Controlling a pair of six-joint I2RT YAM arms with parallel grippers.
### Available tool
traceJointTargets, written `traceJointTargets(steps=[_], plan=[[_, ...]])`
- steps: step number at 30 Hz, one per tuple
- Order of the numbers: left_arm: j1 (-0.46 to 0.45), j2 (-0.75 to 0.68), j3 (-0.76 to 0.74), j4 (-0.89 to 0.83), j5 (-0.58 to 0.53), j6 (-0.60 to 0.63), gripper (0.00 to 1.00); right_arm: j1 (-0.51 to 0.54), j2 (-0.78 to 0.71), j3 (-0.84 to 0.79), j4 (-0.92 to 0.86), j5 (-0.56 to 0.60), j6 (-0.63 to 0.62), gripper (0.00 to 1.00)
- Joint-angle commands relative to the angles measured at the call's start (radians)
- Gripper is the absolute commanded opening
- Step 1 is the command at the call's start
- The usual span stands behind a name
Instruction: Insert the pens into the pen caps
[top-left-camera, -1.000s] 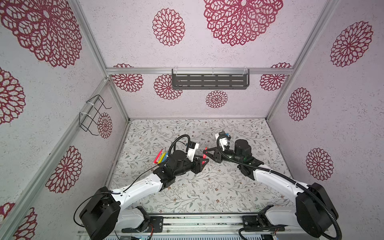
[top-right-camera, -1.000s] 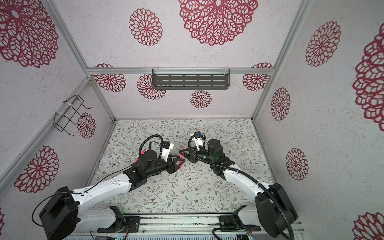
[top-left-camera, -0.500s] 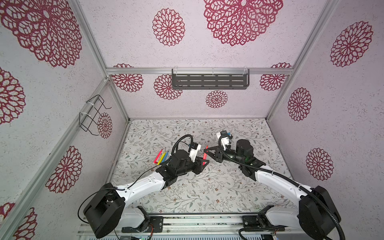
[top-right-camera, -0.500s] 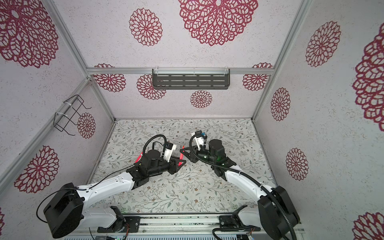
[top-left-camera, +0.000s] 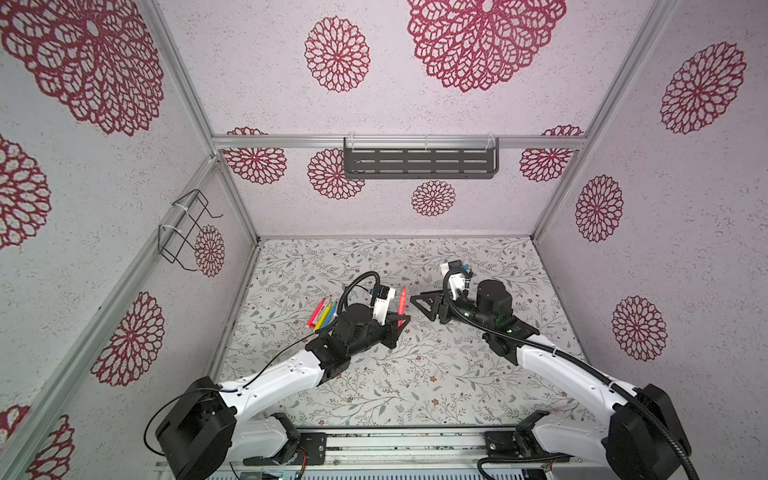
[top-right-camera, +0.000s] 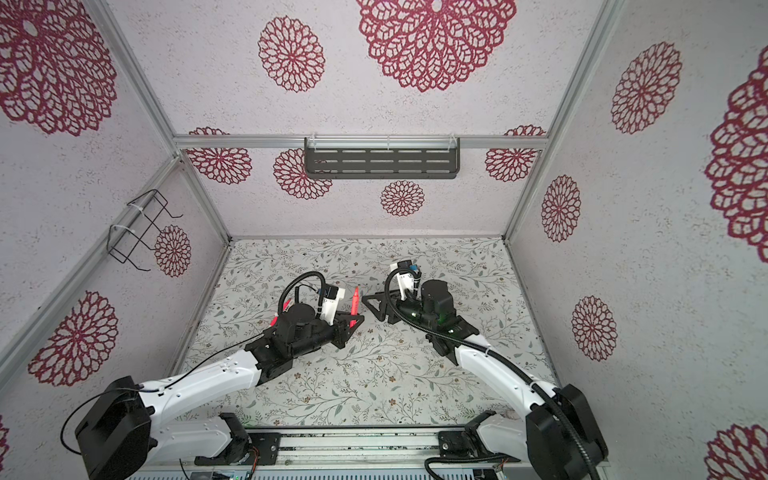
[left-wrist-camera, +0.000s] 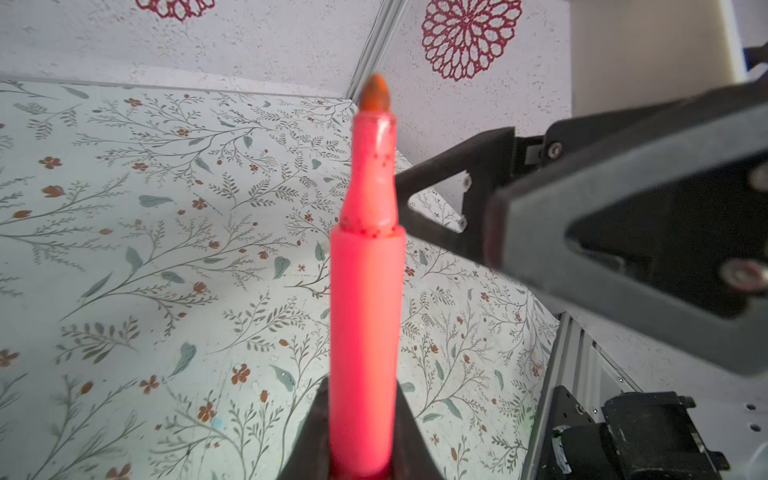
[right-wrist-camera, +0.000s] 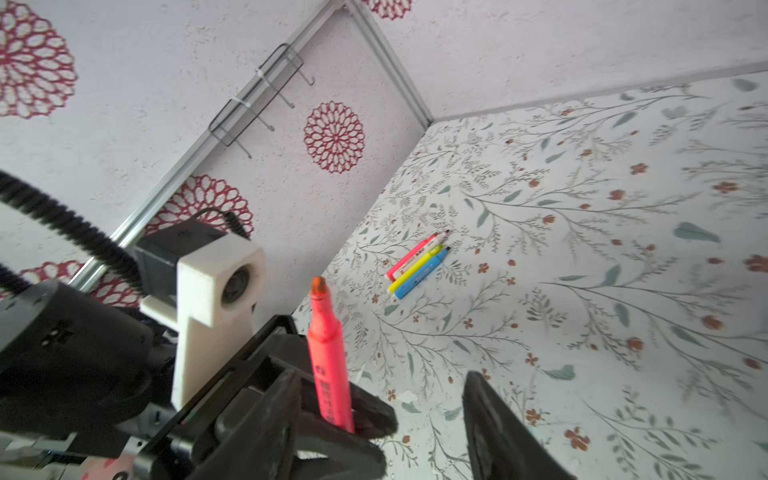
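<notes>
Red pen (left-wrist-camera: 365, 316), leafy floral tabletop (top-left-camera: 415, 374)

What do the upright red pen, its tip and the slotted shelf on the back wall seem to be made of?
The red pen: likely plastic; smooth, slightly glossy, with a moulded step at the neck. Its tip: probably felt; dull, darker orange. The slotted shelf: perhaps sheet metal, possibly plastic; matte dark grey, with neat slots.

Bright, even light is filling both top views, leaving only faint shadows; wide-angle distortion is bending the frame edges; in the left wrist view the red pen (left-wrist-camera: 365, 316) is glowing, overexposed and blurring; in the right wrist view the table (right-wrist-camera: 623, 216) print is smearing.
</notes>
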Motion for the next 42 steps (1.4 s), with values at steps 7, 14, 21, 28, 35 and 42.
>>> traceJointTargets(steps=[7,14,21,28,35,42], plan=[[0.004,-0.079,-0.07,0.019,-0.042,-0.012,0.0,-0.235,-0.017,0.087,-0.421,0.31,-0.023,0.65],[0.004,-0.087,-0.084,0.01,-0.035,-0.024,0.0,-0.324,0.134,0.167,-0.586,0.423,-0.084,0.64],[0.005,-0.101,-0.098,0.004,-0.032,-0.023,0.0,-0.33,0.242,0.217,-0.603,0.416,-0.162,0.64],[0.004,-0.114,-0.117,-0.023,-0.052,-0.004,0.0,-0.332,0.346,0.264,-0.647,0.407,-0.234,0.62],[0.005,-0.137,-0.136,-0.037,-0.068,-0.003,0.0,-0.326,0.434,0.3,-0.698,0.344,-0.339,0.59],[0.005,-0.142,-0.142,-0.045,-0.08,-0.004,0.0,-0.297,0.475,0.317,-0.721,0.319,-0.391,0.58]])
